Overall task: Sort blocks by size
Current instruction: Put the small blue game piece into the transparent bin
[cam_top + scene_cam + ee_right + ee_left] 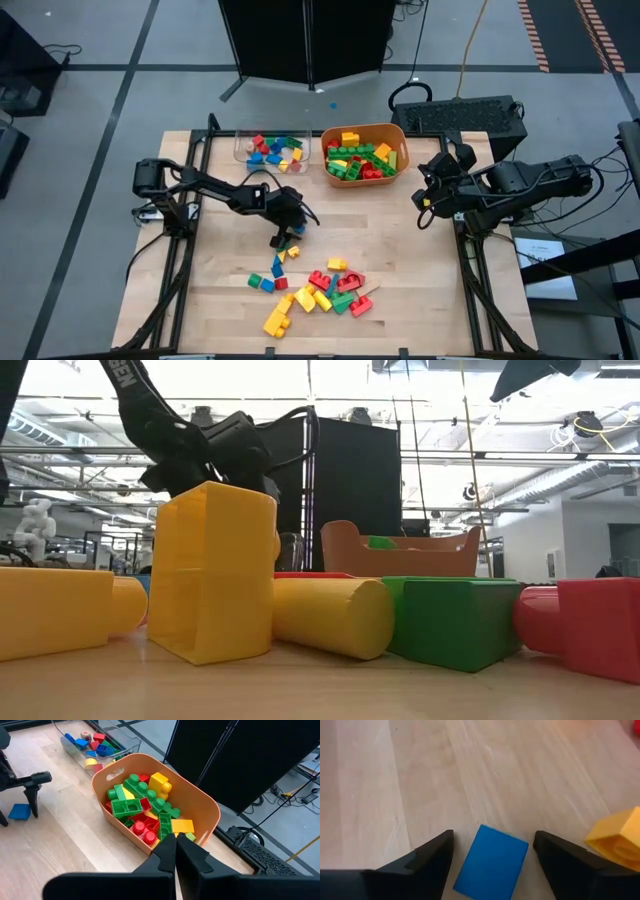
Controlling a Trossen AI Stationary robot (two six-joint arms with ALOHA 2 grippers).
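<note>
- Pale wood counter [400,260], grey tiled floor around; black cabinet behind.
- Left gripper [492,852] fingers released, straddling blue block [491,862].
- Right gripper [175,851] fingers clenched, empty, beside orange tub [200,802].

We are in a robotics lab. Beyond the wooden tabletop [400,250] we see exposed ceiling trusses [520,455], cables [470,40] and taped concrete floor [100,90].

Glossy plastic blocks [318,292], wooden table [400,260]

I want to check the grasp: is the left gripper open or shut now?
Open. The left gripper has its fingers spread either side of a blue block on the table, not touching it.
</note>
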